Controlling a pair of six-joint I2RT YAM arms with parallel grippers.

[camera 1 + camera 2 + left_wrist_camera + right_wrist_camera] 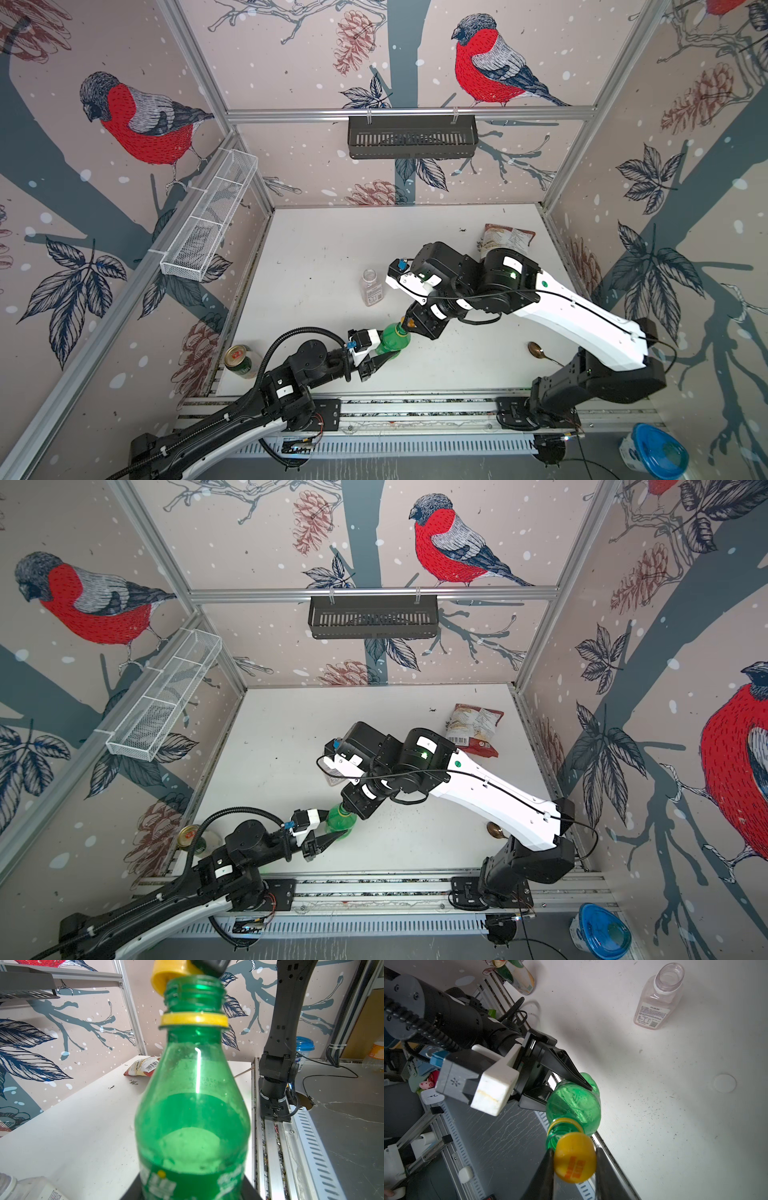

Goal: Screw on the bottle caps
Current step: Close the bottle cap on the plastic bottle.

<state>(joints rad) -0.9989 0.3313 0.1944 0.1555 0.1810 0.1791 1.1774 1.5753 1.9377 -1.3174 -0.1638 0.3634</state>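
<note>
Left jaws clamped the green bottle (575, 1103) while right jaws held the yellow cap (575, 1160) at its mouth.

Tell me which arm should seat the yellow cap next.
Right: the right fingers pinch the yellow cap, tilted at the green bottle's open mouth; the left fingers clamp the bottle's body.

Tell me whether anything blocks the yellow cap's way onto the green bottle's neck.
Nothing visible does. The small yellow plastic screw cap, gripped by the right tool, sits off-centre at the open, bare mouth of the translucent green plastic bottle.
</note>
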